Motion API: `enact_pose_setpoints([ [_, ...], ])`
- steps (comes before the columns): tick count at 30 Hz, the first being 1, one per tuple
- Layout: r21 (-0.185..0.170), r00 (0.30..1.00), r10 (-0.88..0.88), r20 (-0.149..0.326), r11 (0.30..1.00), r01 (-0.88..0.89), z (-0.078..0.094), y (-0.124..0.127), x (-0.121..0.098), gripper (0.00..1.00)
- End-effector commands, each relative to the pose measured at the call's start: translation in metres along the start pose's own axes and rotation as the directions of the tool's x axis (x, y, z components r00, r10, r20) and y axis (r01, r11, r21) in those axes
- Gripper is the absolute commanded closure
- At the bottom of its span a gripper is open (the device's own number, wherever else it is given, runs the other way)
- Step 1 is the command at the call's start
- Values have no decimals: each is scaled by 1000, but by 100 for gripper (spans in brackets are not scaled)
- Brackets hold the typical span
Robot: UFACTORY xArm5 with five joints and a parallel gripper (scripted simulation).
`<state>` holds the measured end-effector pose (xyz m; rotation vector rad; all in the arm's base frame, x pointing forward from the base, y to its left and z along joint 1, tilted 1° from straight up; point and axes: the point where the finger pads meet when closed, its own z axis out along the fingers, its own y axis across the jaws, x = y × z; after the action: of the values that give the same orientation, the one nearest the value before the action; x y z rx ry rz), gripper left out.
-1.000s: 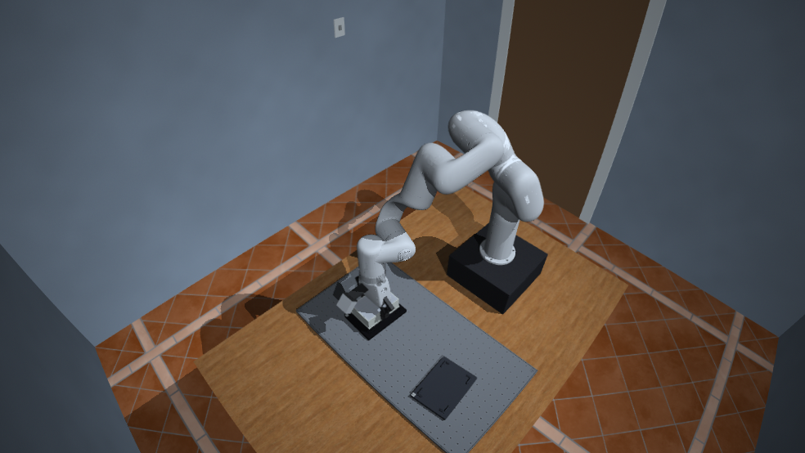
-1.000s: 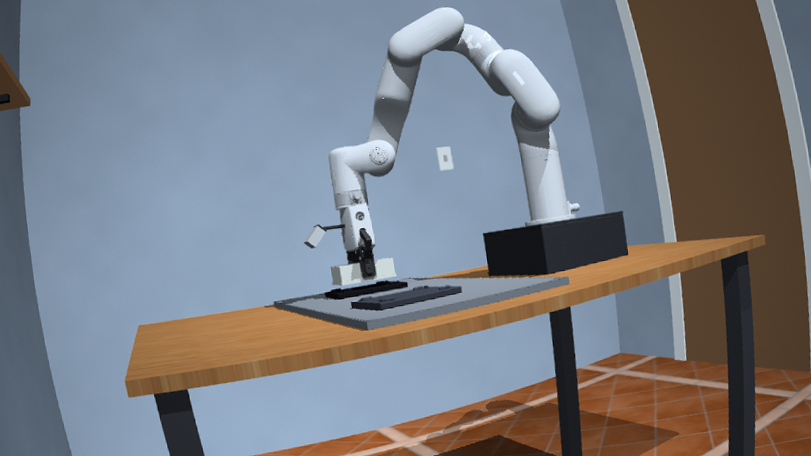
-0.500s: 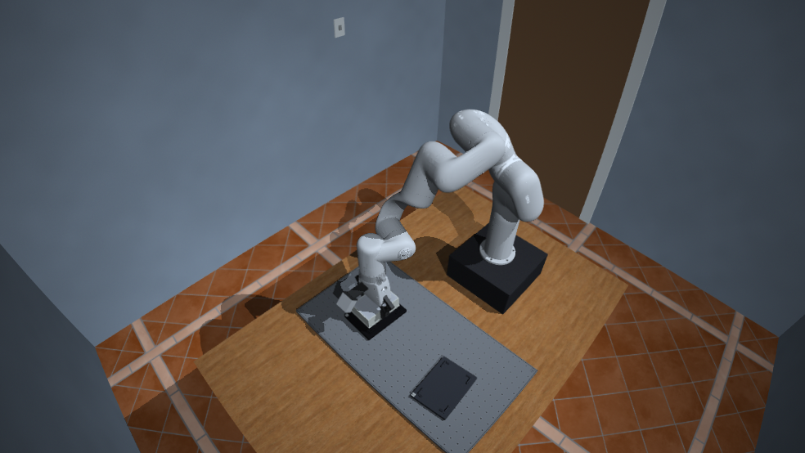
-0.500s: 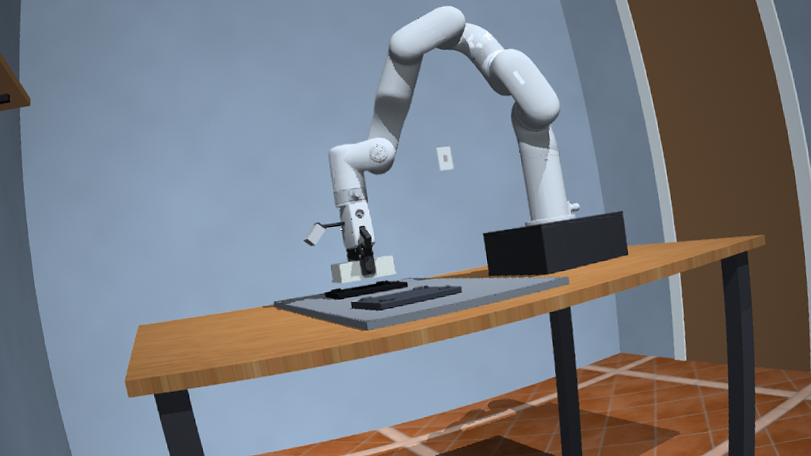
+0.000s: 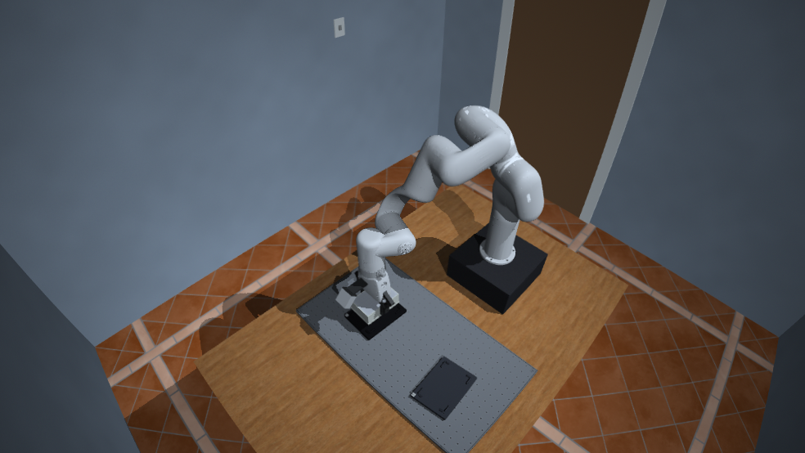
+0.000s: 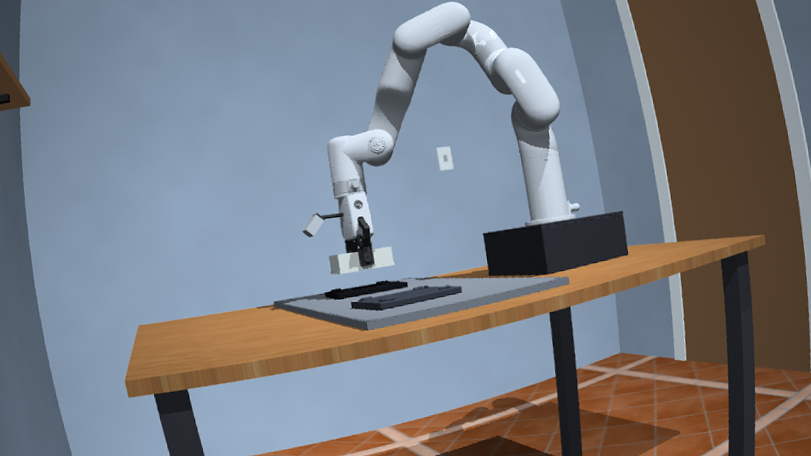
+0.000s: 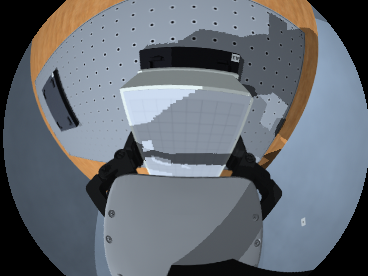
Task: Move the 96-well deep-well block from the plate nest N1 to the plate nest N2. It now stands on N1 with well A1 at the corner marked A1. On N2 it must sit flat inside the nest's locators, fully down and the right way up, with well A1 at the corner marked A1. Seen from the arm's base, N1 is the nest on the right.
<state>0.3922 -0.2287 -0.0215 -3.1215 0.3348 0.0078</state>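
The white, glossy arm (image 6: pixel 520 83) arches over from its black box pedestal (image 6: pixel 613 249) on the wooden table (image 6: pixel 236 348), wrist pointing straight down. In its black-fingered gripper (image 6: pixel 364 253) hangs the pale white rectangular deep-well block (image 6: pixel 381 256), level and the right way up, clear of the surface with open air showing under it in the exterior view. The jaws are spread wide across the block and clamped on its two opposite sides, one dark finger (image 7: pixel 123 157) on each flank in the wrist view, where the block's gridded top (image 7: pixel 194 121) fills the middle of the picture. Directly below sits the flat black plate nest N1 (image 5: pixel 374 329), its slab peeking out beneath the block on the grey perforated breadboard (image 5: pixel 428 337). Well apart along that board lies the second flat black plate nest N2 (image 5: pixel 442 387), its thin black corner locators showing, with a small light mark at one corner. From the top, the gripper (image 5: pixel 371 307) and block hide most of N1.
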Motion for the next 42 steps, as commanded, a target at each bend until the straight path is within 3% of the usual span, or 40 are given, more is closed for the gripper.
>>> enact_pose_setpoints([
  [1,-1,1000,0,-4,1000,0,-9,0,2,100],
  [26,-1,1000,0,-4,1000,0,-47,0,2,100],
  [39,-1,1000,0,-4,1000,0,-48,0,2,100],
  [42,-2,995,-100,-4,995,100,-48,-10,3,100],
])
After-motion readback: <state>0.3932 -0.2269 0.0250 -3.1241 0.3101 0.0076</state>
